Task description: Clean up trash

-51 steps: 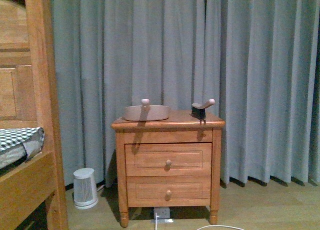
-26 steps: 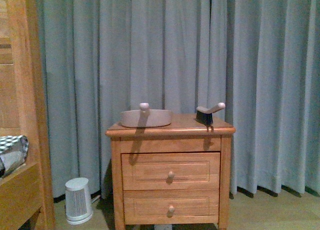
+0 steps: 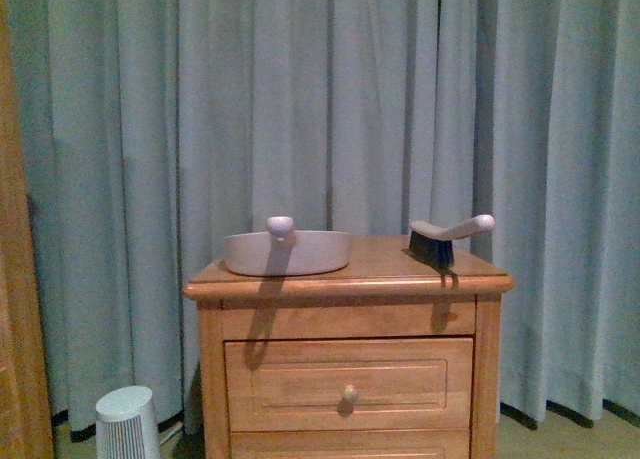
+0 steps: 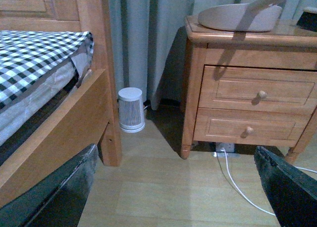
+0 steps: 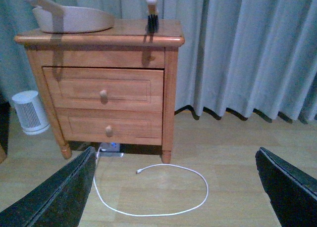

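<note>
Closest to me, both arms hang low over the pale wood floor. The left gripper has its dark fingers spread wide with nothing between them, and the right gripper is just as wide apart and empty. Past the right one, a thin white cable loops across the floor. By the left one stand the wooden bed frame, its black-and-white checked bedding and a small white ribbed heater. Next comes the two-drawer honey-coloured wooden nightstand. On its top a beige plastic dustpan sits well apart from a dark-bristled hand brush with a pale handle, and grey-blue pleated curtains hang behind. Over the last second the robot has rolled in on the nightstand, which now fills more of the front view. The bed has slid off to a sliver at the left, and the lower drawer has dropped partly out of sight. The crumpled white paper ball is not visible in any view, so I'd say this is only the approach and no cleaning has begun. Finding the paper comes first, probably around the nightstand.
</note>
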